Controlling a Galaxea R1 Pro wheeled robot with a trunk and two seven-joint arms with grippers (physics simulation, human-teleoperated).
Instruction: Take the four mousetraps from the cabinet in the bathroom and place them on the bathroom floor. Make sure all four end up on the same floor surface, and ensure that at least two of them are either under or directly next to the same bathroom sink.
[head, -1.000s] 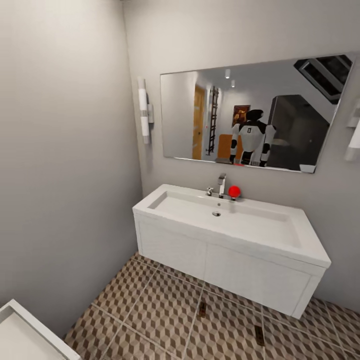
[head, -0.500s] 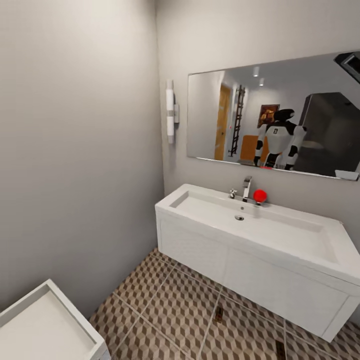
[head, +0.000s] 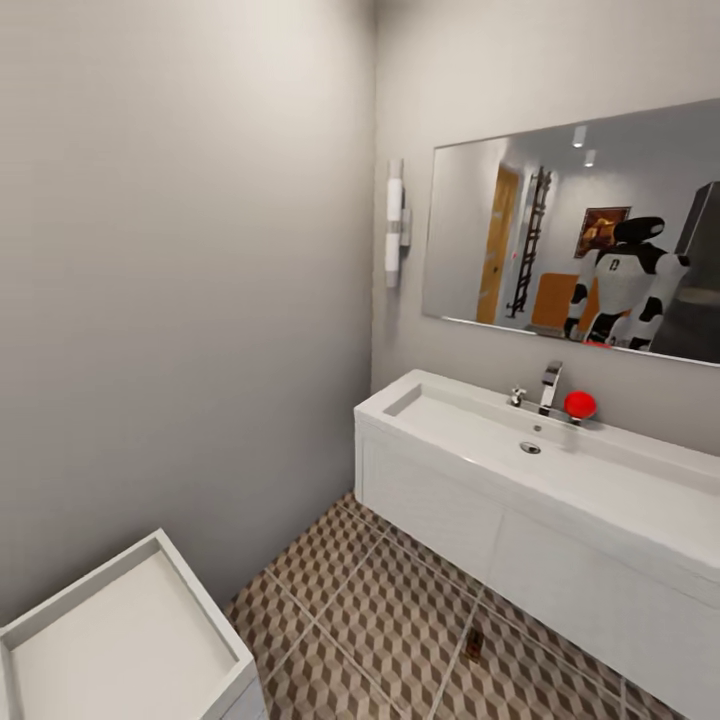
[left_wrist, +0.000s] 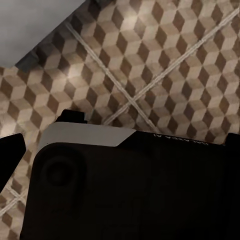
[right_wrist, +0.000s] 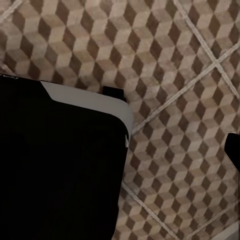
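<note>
One small brown wooden mousetrap (head: 474, 645) lies on the cube-patterned brown-and-beige tiled bathroom floor (head: 370, 610), just before the front of the wide white straight-edged sink (head: 520, 480). Jaw state of both grippers: cannot tell.

camera swung left, sink (head: 560, 480) now right, cabinet more exposed

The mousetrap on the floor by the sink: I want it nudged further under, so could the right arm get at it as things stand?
Probably not yet. The mousetrap lies on the bathroom floor by the sink, with nothing blocking it, but no arm is near it.
</note>
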